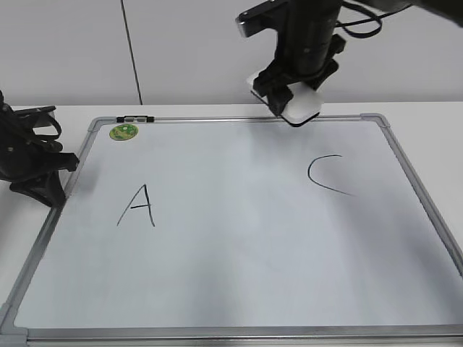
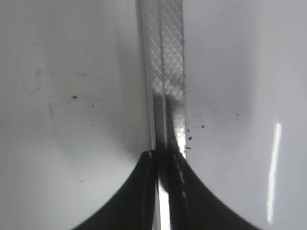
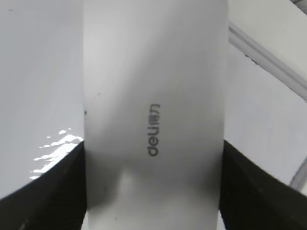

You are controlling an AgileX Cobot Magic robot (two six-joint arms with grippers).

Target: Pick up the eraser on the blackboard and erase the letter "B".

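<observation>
We hold the eraser point(image 1: 302, 103) firmly between the fingers of our right gripper point(image 1: 293, 90) above the far edge of the blackboard point(image 1: 239, 119), ready to wipe, though no "B" shows between the "A" point(image 1: 137, 206) and the "C" point(image 1: 329, 175), while our left gripper point(image 1: 40, 173) rests with fingers pressed together at the left frame.

You are seeing: white eraser point(image 3: 153, 96) bearing grey lettering; white blackboard point(image 1: 239, 253), silver-grey frame; black "A" point(image 1: 137, 206), black "C" point(image 1: 327, 175); green round sticker point(image 1: 124, 132).

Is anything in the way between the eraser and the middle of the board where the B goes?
Nothing visible. The right gripper holds the eraser above the blackboard's top edge, and between A and C the surface is bare; no B shows.
</observation>
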